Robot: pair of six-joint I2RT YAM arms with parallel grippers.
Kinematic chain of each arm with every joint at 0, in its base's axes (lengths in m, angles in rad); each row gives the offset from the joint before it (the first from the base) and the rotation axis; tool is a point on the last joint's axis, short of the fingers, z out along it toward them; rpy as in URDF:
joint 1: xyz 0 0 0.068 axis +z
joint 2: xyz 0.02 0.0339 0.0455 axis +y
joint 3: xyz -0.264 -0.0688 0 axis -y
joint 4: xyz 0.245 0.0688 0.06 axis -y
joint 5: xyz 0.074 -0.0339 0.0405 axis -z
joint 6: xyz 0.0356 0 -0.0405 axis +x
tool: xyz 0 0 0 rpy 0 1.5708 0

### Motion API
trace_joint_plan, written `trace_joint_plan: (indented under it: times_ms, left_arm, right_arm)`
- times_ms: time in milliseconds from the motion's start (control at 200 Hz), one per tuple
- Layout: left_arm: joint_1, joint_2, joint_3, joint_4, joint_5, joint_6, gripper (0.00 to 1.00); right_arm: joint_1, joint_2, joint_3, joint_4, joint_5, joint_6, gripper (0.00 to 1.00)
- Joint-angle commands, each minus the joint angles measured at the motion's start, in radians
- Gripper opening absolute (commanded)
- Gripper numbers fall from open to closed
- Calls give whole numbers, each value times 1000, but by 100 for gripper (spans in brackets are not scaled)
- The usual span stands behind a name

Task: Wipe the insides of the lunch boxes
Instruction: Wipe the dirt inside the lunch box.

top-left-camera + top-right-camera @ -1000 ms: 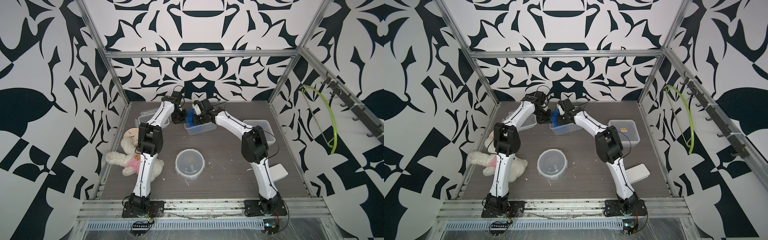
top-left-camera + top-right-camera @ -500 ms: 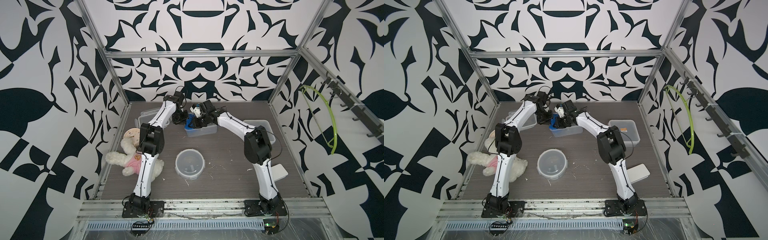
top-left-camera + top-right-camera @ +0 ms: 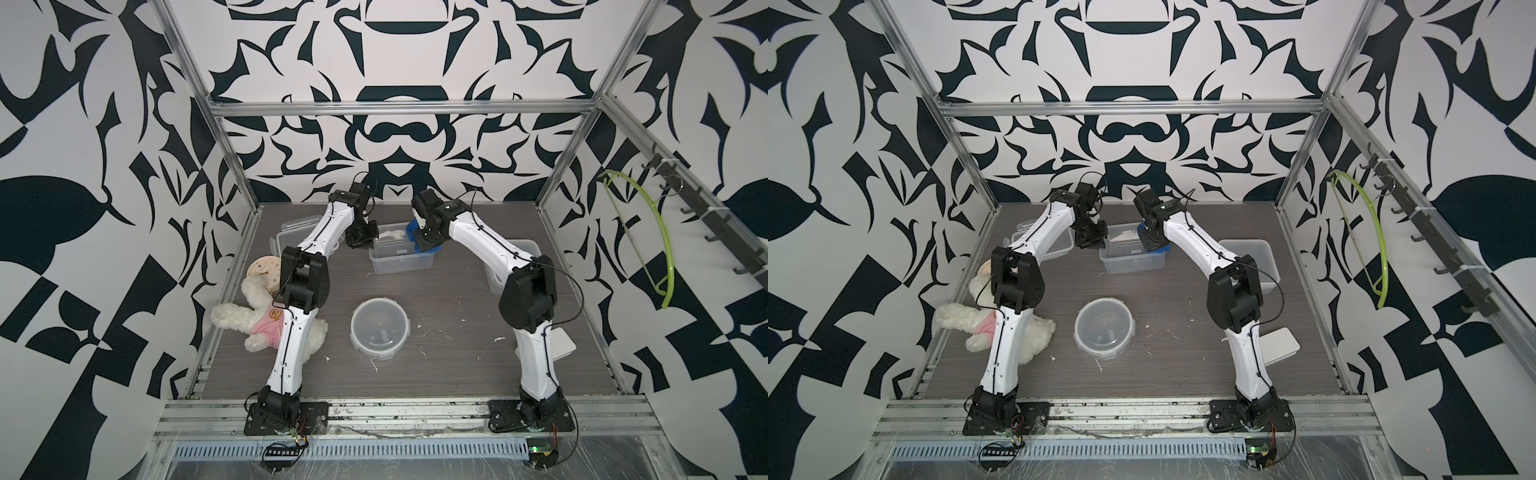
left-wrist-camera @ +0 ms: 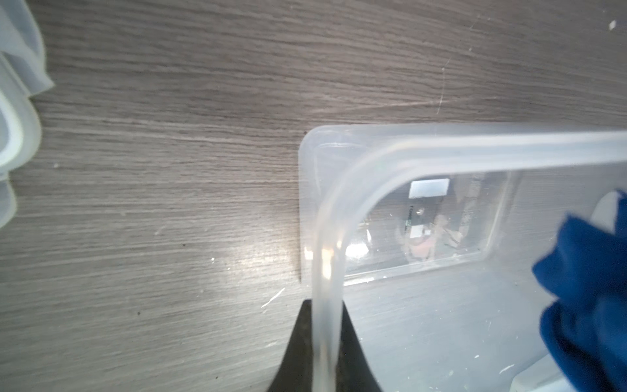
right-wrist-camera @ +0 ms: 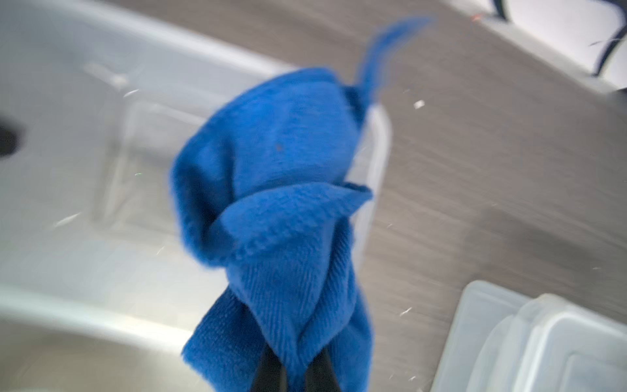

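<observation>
Grip check: rim on your left, cloth on your right.
Your left fingers [image 4: 356, 356] are clamped on the rim of the rectangular lunch box [image 3: 401, 257] near its 10 o'clock corner. Your right fingers [image 5: 268, 373] pinch the bunched blue cloth [image 5: 281, 220] over its 2 o'clock corner. The box sits on the tabletop [image 3: 449, 374], at 12 o'clock from the round lunch box [image 3: 380, 326]. The square lunch box [image 3: 1250, 253] is at its 3 o'clock.

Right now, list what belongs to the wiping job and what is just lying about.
Job: rectangular clear plastic box gripped by the left tool; round clear plastic tub; square clear plastic box; blue cloth in the right tool.
Lying about: white plush toy; round beige clock; green hanger.
</observation>
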Motion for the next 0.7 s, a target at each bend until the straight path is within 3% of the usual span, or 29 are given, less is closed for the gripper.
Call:
trace_joint_plan:
  times_ms: [0, 110, 170, 225, 350, 420, 585, 695]
  left_arm:
    - [-20, -27, -22, 20, -5, 28, 1]
    - [-43, -34, -29, 20, 13, 24, 1]
    - [-50, -40, -43, 30, 28, 20, 1]
    - [-58, -46, -57, 46, 50, 19, 2]
    - [-88, -42, -65, 69, 82, 18, 2]
    - [-106, -26, -47, 69, 93, 13, 2]
    - [-109, 0, -37, 88, 94, -8, 2]
    - [-104, 11, -24, 79, 69, -5, 2]
  right_arm:
    - [-8, 177, 274, -125, 76, 14, 0]
    - [3, 438, 672, -250, 24, 42, 0]
    - [7, 511, 749, -258, -1, 64, 0]
    - [14, 511, 698, -196, -58, 82, 0]
    - [51, 385, 379, 126, -191, 76, 0]
    - [60, 362, 336, 228, -359, 94, 0]
    - [66, 393, 405, 121, -701, 89, 0]
    - [65, 306, 270, -10, -698, -5, 0]
